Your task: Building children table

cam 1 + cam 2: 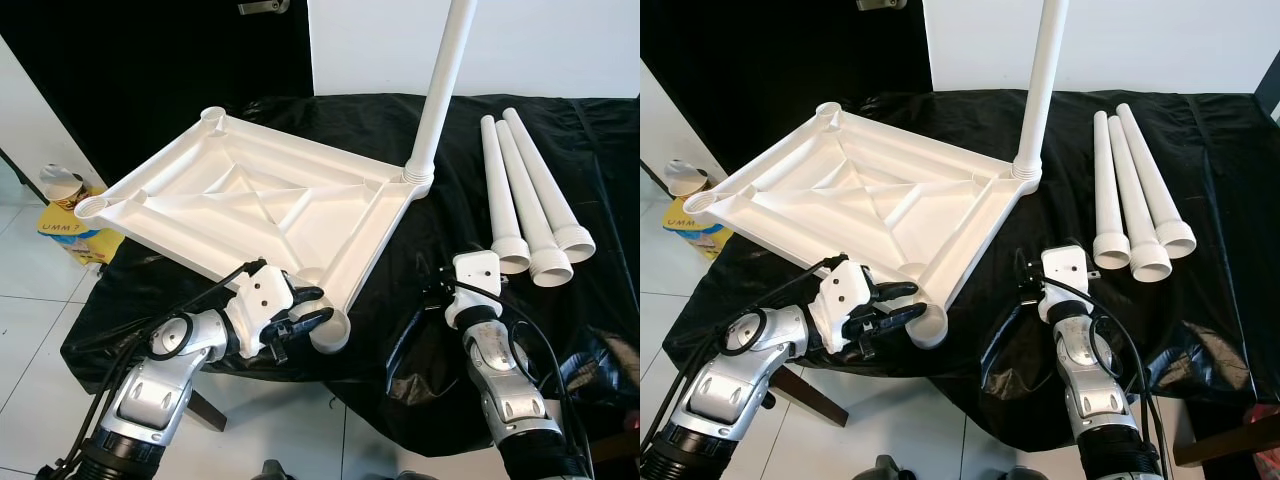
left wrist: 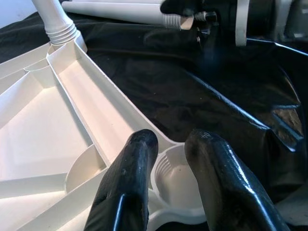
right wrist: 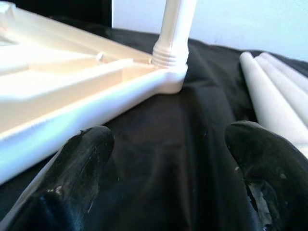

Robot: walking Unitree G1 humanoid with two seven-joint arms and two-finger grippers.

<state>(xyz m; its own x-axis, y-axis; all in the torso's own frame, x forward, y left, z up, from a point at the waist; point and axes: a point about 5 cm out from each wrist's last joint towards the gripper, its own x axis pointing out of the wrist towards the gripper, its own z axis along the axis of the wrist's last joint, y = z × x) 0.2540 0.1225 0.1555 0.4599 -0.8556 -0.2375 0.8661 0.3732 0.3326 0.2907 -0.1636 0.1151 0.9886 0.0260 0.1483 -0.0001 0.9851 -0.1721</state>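
A white table top (image 1: 250, 200) lies upside down on the black-draped table (image 1: 600, 330). One white leg (image 1: 440, 90) stands screwed into its far right corner. Three loose legs (image 1: 530, 190) lie side by side to the right. My left gripper (image 1: 310, 307) is at the top's near corner, its fingers (image 2: 134, 168) open on either side of the empty corner socket (image 2: 178, 178). My right gripper (image 3: 168, 159) hovers open over bare black cloth, near the table's front edge and right of that corner, with nothing between its fingers.
On the tiled floor at the left sit a yellow box (image 1: 70, 235) and a paper cup (image 1: 62, 185). The black cloth hangs over the table's front edge, with a wooden table leg (image 1: 205, 410) under it. A white wall stands behind.
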